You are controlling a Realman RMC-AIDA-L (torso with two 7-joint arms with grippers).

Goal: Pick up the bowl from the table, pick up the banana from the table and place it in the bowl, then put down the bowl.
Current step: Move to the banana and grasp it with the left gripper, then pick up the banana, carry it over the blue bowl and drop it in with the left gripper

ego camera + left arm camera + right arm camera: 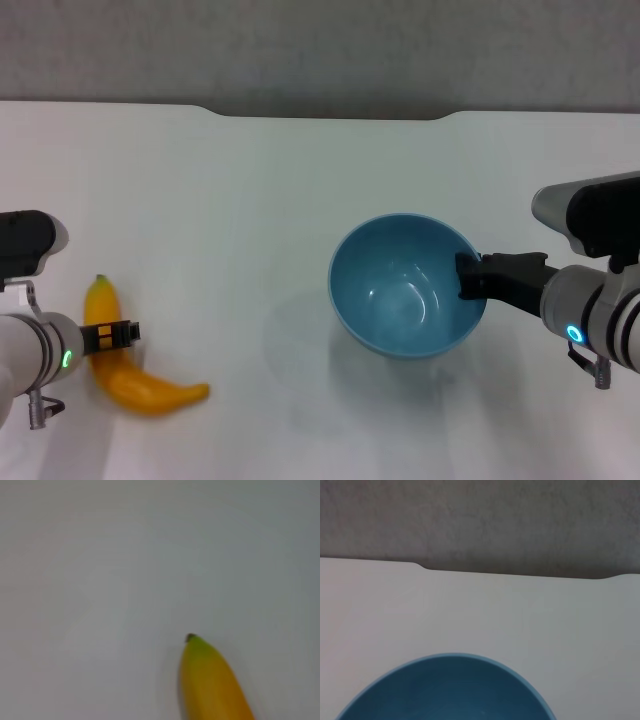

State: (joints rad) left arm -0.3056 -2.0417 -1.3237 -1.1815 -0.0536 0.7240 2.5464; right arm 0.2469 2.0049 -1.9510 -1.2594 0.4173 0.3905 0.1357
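Observation:
The light-blue bowl [405, 285] is held a little above the white table [250, 200], right of centre. My right gripper [468, 278] is shut on its right rim. The right wrist view shows only the bowl's far rim [445, 685]. The yellow-orange banana [135, 385] lies at the near left of the table. My left gripper [110, 335] is down over its upper half, with its fingers still open around it. The left wrist view shows the banana's green-tipped end [210, 680] on the table.
The table's far edge has a notch [330, 115] against the grey wall [320, 50]. White tabletop lies between the banana and the bowl.

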